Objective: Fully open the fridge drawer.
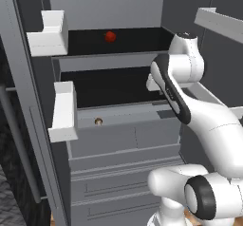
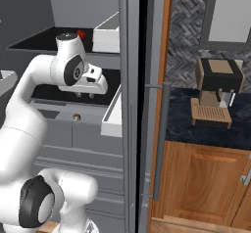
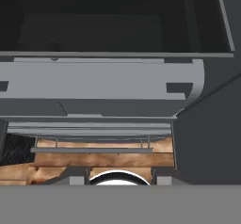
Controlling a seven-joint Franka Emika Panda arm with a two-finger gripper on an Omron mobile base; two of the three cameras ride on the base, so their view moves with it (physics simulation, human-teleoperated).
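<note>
The fridge drawer is the wide grey box with a small round brownish item inside, behind its flat front, below a dark shelf space. In the right base view the item sits just under my hand. My gripper hangs above the drawer's front edge, a little above and to the right of the item, not touching it. Its two short light fingers stand apart with nothing between them. From the hand view I look down over the drawer's grey front and the dark shelf above it.
White door bins jut from the open door on the left, another bin close to my hand. A red item lies on the upper shelf. Grooved fronts are below. A coffee machine stands on the right counter.
</note>
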